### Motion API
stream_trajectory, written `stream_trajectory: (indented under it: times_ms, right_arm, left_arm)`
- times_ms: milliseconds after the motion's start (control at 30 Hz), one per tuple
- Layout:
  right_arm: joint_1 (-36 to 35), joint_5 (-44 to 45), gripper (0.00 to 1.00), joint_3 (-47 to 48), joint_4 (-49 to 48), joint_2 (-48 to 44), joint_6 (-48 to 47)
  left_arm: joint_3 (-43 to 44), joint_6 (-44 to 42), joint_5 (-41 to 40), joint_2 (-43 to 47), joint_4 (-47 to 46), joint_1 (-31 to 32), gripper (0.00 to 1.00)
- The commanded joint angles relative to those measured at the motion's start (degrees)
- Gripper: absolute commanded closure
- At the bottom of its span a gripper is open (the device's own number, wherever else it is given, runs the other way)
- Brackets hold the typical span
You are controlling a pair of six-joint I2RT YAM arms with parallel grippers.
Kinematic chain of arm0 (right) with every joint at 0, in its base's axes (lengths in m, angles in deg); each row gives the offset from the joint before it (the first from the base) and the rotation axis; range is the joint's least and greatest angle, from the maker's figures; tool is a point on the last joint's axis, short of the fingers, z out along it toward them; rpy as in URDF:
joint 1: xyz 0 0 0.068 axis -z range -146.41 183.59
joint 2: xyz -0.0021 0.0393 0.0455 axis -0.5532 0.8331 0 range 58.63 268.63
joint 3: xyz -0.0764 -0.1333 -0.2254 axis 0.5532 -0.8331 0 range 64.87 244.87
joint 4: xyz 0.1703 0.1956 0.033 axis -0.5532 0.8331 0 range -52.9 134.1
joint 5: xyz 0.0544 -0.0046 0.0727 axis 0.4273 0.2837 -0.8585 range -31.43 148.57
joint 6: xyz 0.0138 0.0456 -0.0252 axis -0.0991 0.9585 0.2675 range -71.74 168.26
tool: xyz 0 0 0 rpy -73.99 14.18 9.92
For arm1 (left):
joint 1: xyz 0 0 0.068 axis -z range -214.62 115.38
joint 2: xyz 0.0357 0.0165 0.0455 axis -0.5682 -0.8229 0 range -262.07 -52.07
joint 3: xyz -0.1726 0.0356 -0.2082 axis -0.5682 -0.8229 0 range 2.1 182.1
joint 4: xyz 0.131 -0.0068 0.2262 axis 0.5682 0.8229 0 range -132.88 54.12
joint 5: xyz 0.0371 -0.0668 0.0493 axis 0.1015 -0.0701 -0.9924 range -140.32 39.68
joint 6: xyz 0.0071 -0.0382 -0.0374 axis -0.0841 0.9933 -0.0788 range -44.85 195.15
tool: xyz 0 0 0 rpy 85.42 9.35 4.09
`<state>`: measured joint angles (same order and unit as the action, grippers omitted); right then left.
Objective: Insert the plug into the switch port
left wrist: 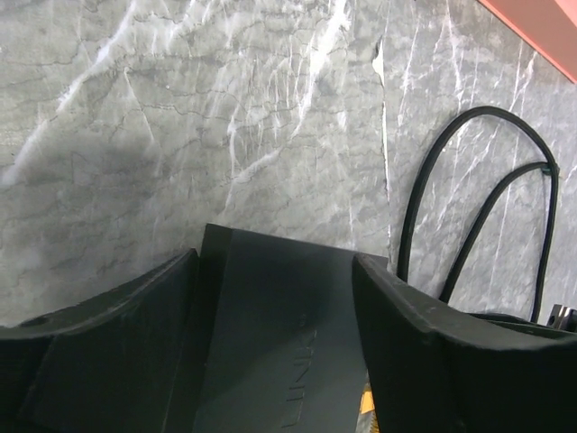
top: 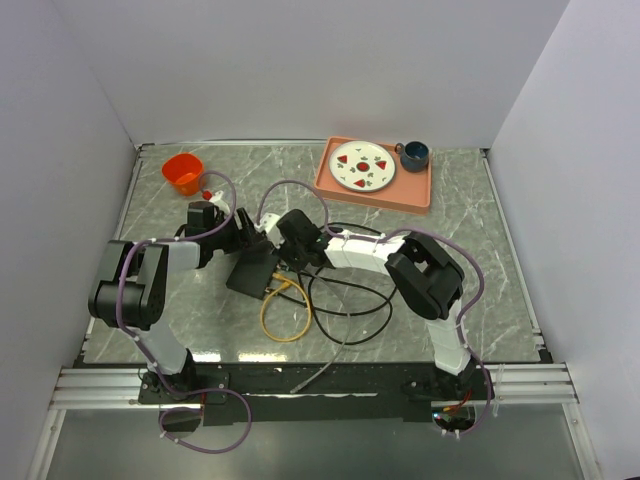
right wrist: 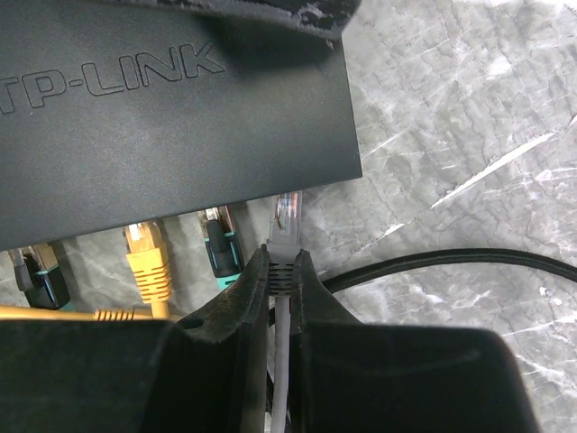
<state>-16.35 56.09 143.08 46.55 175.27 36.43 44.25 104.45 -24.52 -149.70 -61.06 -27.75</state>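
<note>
Right pincer (right wrist: 281, 271), nearest the lens, is clamped narrowly on a grey cable (right wrist: 281, 361) just behind its clear plastic plug (right wrist: 287, 215). Directly ahead of the fingertips, the plug tip meets the narrow port side of a flat matte-black rectangular switch box (right wrist: 171, 117). The switch port is hidden under that edge, but the plug is not yet inserted. Left of the pincer, a teal-booted plug (right wrist: 219, 248) and a yellow-booted plug (right wrist: 146, 262) sit in the same side. To its right, a black cable (right wrist: 433, 262) crosses the grey marbled tabletop (right wrist: 451, 108). Left pincer (left wrist: 275, 262) straddles the box's end nearest the grey cable, jaws wide; contact with its sides cannot be told.
</note>
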Motion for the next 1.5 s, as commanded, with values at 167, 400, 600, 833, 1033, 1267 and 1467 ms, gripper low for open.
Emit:
stream_trajectory:
  times_ms: [167,400,600,833,1033,1267,1467]
  right_arm:
    - [-1.13,-1.12,1.0,7.29,-0.49,3.42,-1.17]
    - [-1.13,-0.42,1.0,9.06,-0.84,3.68,0.67]
    - [-1.04,0.37,1.0,8.53,-4.26,2.63,2.69]
    - [-0.87,-0.33,1.0,8.62,-7.61,2.71,3.05]
    - [-0.96,-3.75,1.0,9.41,-9.27,2.37,1.82]
    - [-0.52,-3.5,1.0,9.76,-10.95,1.84,0.93]
    - [0.27,-2.09,1.0,9.59,-15.41,2.19,4.18]
  left_arm:
    - [2.41,-2.67,5.75,-2.66,4.46,3.32,0.45]
    - [0.92,-1.26,5.66,-1.08,5.16,4.55,0.53]
    - [-0.58,-0.91,5.84,-0.99,4.99,6.22,0.54]
    - [-1.99,-0.03,6.28,-0.29,3.94,8.68,0.59]
    - [-0.93,-1.35,7.07,-0.11,5.6,11.4,0.62]
    - [-0.49,-0.65,8.92,-0.99,5.6,13.6,0.66]
    - [-3.56,3.03,9.36,0.06,2.1,14.22,0.65]
